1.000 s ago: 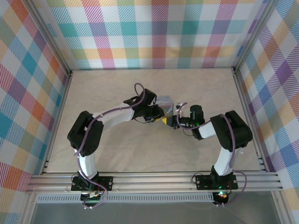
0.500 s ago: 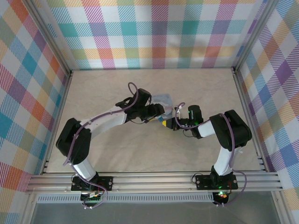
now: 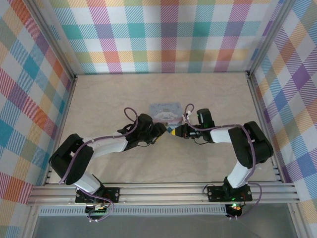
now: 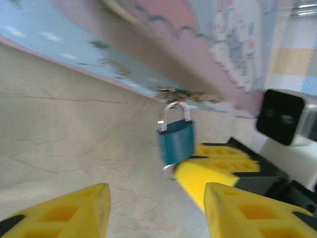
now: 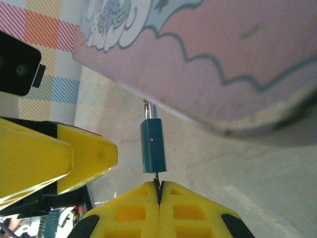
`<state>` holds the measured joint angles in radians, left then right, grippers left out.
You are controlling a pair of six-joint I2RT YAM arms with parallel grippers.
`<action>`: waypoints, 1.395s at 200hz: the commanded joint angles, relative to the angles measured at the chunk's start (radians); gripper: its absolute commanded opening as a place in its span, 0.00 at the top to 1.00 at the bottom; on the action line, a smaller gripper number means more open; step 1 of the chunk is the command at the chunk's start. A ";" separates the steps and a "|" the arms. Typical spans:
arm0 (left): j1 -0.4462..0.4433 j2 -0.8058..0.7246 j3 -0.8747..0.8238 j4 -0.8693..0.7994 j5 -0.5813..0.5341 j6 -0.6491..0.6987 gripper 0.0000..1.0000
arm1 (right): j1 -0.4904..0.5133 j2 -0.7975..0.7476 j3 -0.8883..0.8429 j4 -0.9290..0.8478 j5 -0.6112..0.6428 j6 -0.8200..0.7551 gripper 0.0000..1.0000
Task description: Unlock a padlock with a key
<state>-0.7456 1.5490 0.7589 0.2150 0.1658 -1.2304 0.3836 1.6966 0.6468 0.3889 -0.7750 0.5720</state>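
The padlock (image 4: 176, 141), a small dark-blue body with a silvery loop, sits at the edge of the pale blue cartoon tin (image 3: 165, 110), with its loop up at a brassy clasp (image 4: 181, 94). My right gripper (image 5: 159, 186) is shut on the key (image 5: 158, 182). The key's thin blade meets the bottom of the padlock (image 5: 153, 145). My left gripper (image 4: 157, 198) is open, with nothing between its yellow fingers (image 4: 84, 210), a short way back from the lock. From above, the left gripper (image 3: 159, 130) and right gripper (image 3: 174, 132) face each other just in front of the tin.
The tin (image 5: 223, 59) looms close above both wrist cameras. The right gripper's yellow fingers (image 4: 218, 163) lie just right of the lock. Plaid walls (image 3: 168, 34) and aluminium rails (image 3: 163, 191) enclose the beige table (image 3: 109, 94).
My left arm has drawn back towards the near left, off the tin, which now shows in full. Its jaws have opened. The right gripper has stayed shut and shifted slightly towards the near side.
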 commanded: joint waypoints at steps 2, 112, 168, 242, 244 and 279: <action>-0.020 0.019 -0.023 0.190 -0.046 -0.119 0.51 | 0.012 -0.031 0.016 -0.044 -0.015 0.096 1.00; -0.034 0.121 0.022 0.171 -0.051 -0.214 0.56 | 0.023 -0.028 0.013 -0.007 0.010 0.232 1.00; -0.039 0.173 0.050 0.193 -0.049 -0.220 0.58 | 0.026 -0.024 0.015 0.005 0.008 0.257 1.00; -0.045 0.217 0.064 0.210 -0.060 -0.238 0.68 | 0.031 -0.025 0.013 0.026 0.006 0.318 1.00; -0.045 0.217 0.065 0.210 -0.060 -0.239 0.68 | 0.031 -0.025 0.013 0.029 0.006 0.320 1.00; -0.049 0.218 0.067 0.210 -0.066 -0.242 0.77 | 0.032 -0.023 -0.001 0.077 0.003 0.374 0.97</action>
<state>-0.7692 1.7535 0.8040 0.4023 0.0963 -1.4582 0.4068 1.6951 0.6468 0.3828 -0.7528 0.8959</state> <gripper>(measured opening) 0.258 0.048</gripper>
